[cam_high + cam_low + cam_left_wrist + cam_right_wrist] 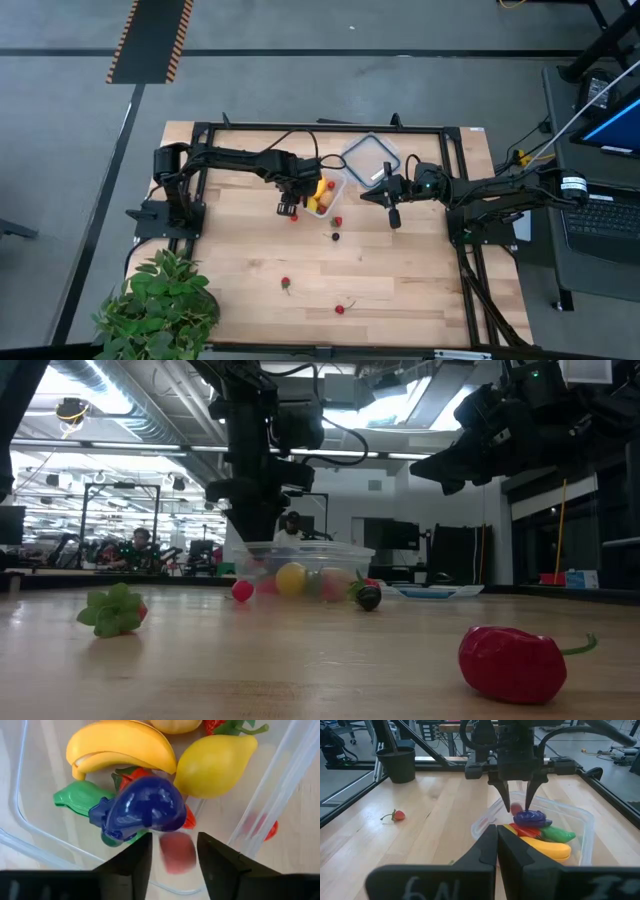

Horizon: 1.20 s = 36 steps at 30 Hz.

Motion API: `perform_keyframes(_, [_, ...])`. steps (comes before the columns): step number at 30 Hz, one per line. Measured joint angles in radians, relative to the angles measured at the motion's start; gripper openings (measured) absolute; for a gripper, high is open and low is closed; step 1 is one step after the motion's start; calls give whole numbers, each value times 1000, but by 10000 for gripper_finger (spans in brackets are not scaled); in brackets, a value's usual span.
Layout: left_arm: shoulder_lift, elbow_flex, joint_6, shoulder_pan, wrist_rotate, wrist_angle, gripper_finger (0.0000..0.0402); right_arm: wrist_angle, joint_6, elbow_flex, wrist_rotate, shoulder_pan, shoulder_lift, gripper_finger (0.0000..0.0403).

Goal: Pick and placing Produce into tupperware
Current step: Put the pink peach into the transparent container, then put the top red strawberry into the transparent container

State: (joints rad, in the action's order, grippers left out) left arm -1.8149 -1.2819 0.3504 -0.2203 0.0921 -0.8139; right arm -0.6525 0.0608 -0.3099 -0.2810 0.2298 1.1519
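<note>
clear square tupperware (580, 827) holds banana (120, 745), lemon (215, 765) and blue-purple produce (145, 807).

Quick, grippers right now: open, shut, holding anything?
Left gripper: open above the tub, holding nothing; a blue-purple toy lies just below it.
Right gripper: shut, empty.

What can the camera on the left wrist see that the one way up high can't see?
Only the left wrist view shows, in the tupperware, a green piece and a blue-purple piece on top, just past the open left tool.

Only the high view shows the right tool, the lid, the potted plant and most of the loose produce on the table.

Both show the tupperware with yellow fruit.
</note>
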Motion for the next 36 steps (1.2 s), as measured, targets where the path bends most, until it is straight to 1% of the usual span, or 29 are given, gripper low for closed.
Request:
perform_keyframes(4, [10, 1, 0, 1, 11, -5, 155, 0, 0, 0, 0, 0, 0, 14])
perform_keyframes(6, [10, -13, -1, 4, 48, -30, 152, 0, 0, 0, 0, 0, 0, 14])
perform_keyframes(10, [10, -95, -23, 16, 134, -107, 143, 0, 1, 0, 0, 0, 0, 14])
perform_keyframes(12, [10, -139, -46, 22, 138, -130, 139, 0, 1, 0, 0, 0, 0, 14])
perform_keyframes(15, [11, -199, -123, 32, 137, -124, 133, 0, 2, 0, 0, 0, 0, 14])
perform_keyframes(20, [39, -194, -218, 50, 117, -105, 126, 0, 3, 0, 0, 0, 0, 14])
perform_keyframes(22, [69, -166, -264, 61, 118, -95, 123, 0, 3, 0, 0, 0, 0, 14])
perform_keyframes(25, [133, -80, -295, 92, 116, 12, 118, 0, 2, 0, 0, 0, 0, 14])
perform_keyframes(33, [368, 242, -348, 204, 117, 419, 104, -8, 2, 0, 0, 0, 0, 14])
perform_keyframes(36, [446, 347, -363, 252, 146, 553, 99, -7, -10, 0, 0, 0, 0, 14])
